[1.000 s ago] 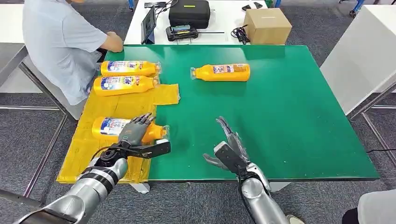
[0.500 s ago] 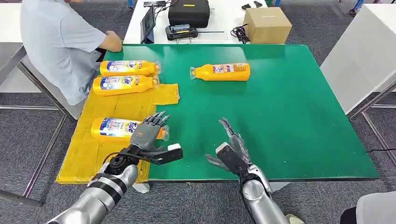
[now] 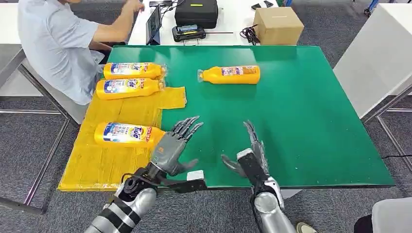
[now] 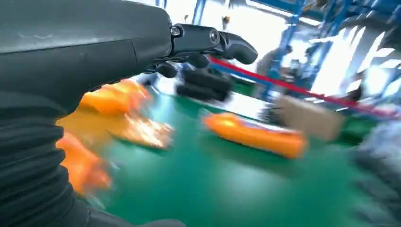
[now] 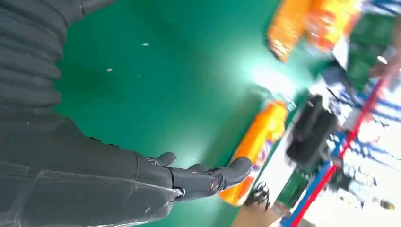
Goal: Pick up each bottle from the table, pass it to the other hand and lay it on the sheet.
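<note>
Four orange bottles lie on their sides around the yellow sheet (image 3: 116,155), which covers the left part of the green surface (image 3: 301,121). Three of them rest on the sheet: the far bottle (image 3: 132,70) at its far end, the second bottle (image 3: 127,87) just beside it on the near side, and the near bottle (image 3: 127,134) well apart from those two, closer to the sheet's near edge with its cap end pointing toward the bare green. The lone bottle (image 3: 229,74) lies off the sheet on the green, to the right of the far bottle, its cap toward the sheet.

The left robot hand (image 3: 171,145) hovers just off the sheet's right edge, next to the cap end of the near bottle but apart from it, fingers spread and holding nothing. The right robot hand (image 3: 250,158) is farther right from the sheet, over bare green near the front edge, also spread and empty, fingers pointing toward the lone bottle. Both wrist views are blurred; the right one shows the lone bottle (image 5: 257,142) beyond the fingertips.

A person (image 3: 58,48) sits at the sheet's far left corner. Past the green surface stands a white table (image 3: 228,24) with a black case (image 3: 197,13) and a cardboard box (image 3: 278,25).
</note>
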`<control>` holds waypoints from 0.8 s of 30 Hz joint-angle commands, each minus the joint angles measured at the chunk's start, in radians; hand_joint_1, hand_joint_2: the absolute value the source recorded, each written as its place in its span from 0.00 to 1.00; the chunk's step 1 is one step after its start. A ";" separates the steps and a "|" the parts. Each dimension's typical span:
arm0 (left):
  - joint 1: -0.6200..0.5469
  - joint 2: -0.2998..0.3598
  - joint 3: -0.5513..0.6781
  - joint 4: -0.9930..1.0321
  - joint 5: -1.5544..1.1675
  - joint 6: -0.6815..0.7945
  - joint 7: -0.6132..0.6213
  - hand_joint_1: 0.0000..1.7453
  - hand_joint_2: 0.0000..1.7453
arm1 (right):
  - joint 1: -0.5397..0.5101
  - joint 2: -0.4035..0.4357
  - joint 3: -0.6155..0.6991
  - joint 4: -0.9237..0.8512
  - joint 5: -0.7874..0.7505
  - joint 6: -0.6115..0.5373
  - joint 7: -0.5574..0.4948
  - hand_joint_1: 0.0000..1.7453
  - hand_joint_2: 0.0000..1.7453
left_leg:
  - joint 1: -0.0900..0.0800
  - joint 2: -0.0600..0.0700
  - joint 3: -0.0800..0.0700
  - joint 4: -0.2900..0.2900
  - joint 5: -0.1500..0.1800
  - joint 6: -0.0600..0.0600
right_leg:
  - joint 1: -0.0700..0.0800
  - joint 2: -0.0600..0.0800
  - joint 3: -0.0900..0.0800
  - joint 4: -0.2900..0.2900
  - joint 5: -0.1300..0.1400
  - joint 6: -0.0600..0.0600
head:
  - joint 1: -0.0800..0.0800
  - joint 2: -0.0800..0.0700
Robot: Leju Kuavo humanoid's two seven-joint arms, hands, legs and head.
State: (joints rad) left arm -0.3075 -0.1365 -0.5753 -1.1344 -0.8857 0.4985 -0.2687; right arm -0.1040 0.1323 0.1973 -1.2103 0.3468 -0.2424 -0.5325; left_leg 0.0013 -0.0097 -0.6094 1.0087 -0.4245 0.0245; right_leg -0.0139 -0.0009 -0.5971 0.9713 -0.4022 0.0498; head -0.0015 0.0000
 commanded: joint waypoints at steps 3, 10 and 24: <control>0.112 -0.030 0.024 -0.073 0.308 0.101 -0.155 0.00 1.00 | 0.062 0.095 -0.061 -0.155 -0.064 -0.290 0.051 0.00 0.00 | 0.000 0.001 0.002 0.000 -0.001 -0.001 | 0.000 0.001 0.001 0.000 -0.001 -0.001 | -0.001 0.000; 0.140 -0.036 0.011 -0.106 0.447 0.088 -0.225 0.00 1.00 | 0.066 0.024 -0.016 -0.113 -0.093 -0.177 0.060 0.00 1.00 | 0.000 0.001 0.003 -0.001 -0.001 -0.001 | 0.000 0.000 0.003 -0.001 -0.001 -0.001 | -0.001 0.000; 0.163 -0.042 -0.014 -0.195 0.567 0.022 -0.242 0.00 1.00 | 0.008 -0.100 0.128 -0.036 0.531 -0.385 0.163 0.00 1.00 | 0.001 0.002 0.004 -0.001 -0.002 -0.001 | 0.001 0.002 0.004 -0.001 -0.001 -0.002 | 0.000 0.000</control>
State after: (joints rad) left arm -0.1364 -0.1946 -0.5795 -1.3134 -0.3513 0.5562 -0.5291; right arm -0.0261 0.1423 0.2251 -1.3397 0.7524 -0.6180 -0.4356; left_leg 0.0013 -0.0094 -0.6099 1.0085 -0.4250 0.0245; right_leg -0.0139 -0.0008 -0.5973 0.9711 -0.4022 0.0497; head -0.0019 0.0000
